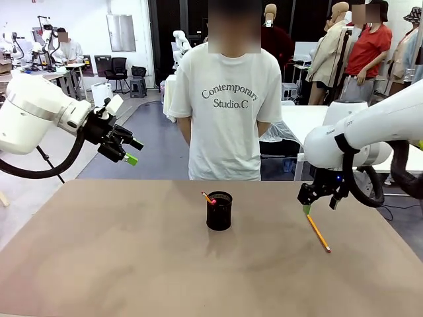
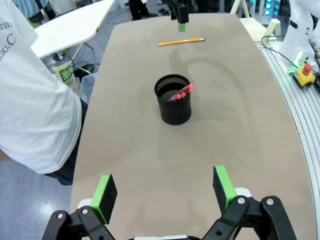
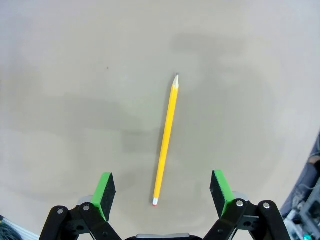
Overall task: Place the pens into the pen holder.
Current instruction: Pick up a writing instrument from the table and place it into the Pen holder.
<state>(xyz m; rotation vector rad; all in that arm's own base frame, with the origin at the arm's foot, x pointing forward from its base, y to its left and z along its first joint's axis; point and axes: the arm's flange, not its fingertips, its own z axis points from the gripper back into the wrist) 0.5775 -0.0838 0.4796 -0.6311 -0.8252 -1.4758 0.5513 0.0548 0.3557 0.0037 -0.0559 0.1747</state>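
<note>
Right gripper [image 3: 161,192] hovers with fingers spread astride the yellow pencil [image 3: 165,139], which points to 12 o'clock, lined up to pinch it; left gripper [image 2: 162,192], also spread, waits clear of the mesh pen holder [image 2: 173,99]

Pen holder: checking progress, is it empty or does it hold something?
Not empty: the upright pen holder has several pens with pinkish-red ends leaning inside.

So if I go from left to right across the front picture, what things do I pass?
Left tool held up in the air → black mesh pen holder with pink-tipped pens poking out → right tool → yellow pencil lying on the table.
</note>
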